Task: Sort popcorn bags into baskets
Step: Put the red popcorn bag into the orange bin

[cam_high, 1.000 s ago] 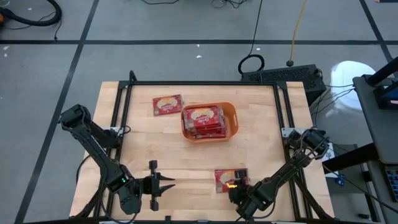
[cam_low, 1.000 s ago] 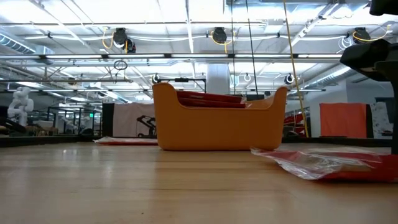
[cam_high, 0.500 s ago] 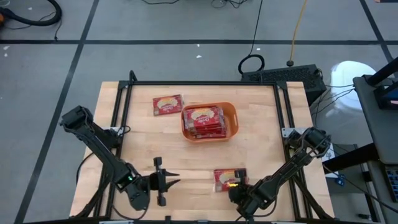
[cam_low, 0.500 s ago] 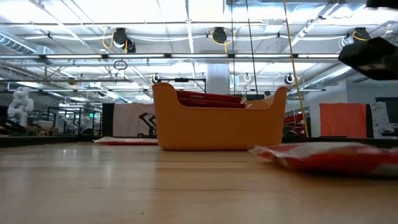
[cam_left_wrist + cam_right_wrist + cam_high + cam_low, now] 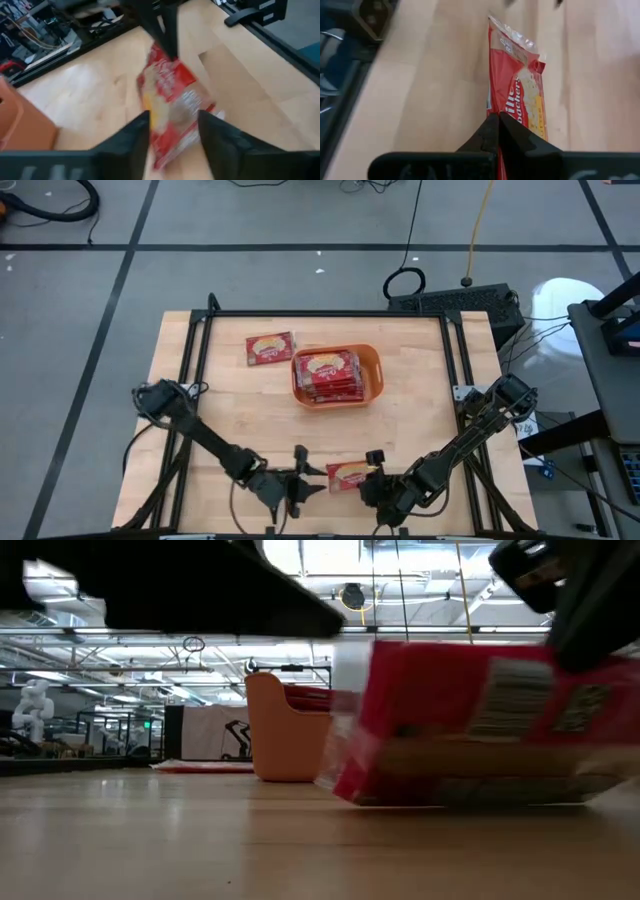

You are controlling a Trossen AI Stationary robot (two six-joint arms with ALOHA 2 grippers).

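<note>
My right tool [image 5: 371,472] is at the desk's [image 5: 420,410] six-o'clock edge, its fingers [image 5: 495,131] pinched together on one end of a red popcorn bag [image 5: 347,474]. In the low view that bag [image 5: 470,725] is tilted, with its lower edge near the wood. My left tool [image 5: 305,482] sits just at nine o'clock of the same bag, fingers [image 5: 131,137] apart and pointing at the packet [image 5: 170,102]; I cannot tell whether they touch it. The orange bin [image 5: 372,366] stands near the middle of the desk, towards twelve o'clock, with red bags [image 5: 328,374] stacked inside. One more bag [image 5: 269,348] lies flat on the wood just beside the bin, at its ten o'clock.
</note>
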